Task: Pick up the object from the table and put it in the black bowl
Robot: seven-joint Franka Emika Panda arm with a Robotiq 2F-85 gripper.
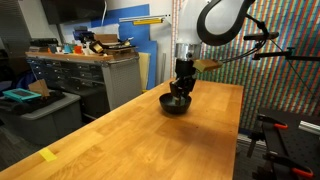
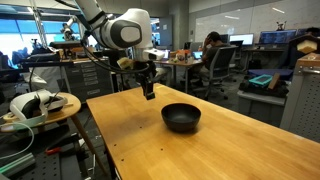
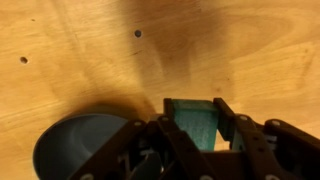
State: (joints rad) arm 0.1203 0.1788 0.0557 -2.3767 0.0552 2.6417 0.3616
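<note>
In the wrist view my gripper is shut on the dark green block, held between the two black fingers above the wooden table. The black bowl lies at the lower left of that view, beside the fingers. In an exterior view my gripper hangs beside the black bowl. In an exterior view my gripper is in the air to the left of the black bowl, a little above the table.
A flat yellow scrap lies near the table's front left corner. A grey metal workbench with drawers stands behind the table. A round side table with cables stands beside the table edge. A person sits at desks behind.
</note>
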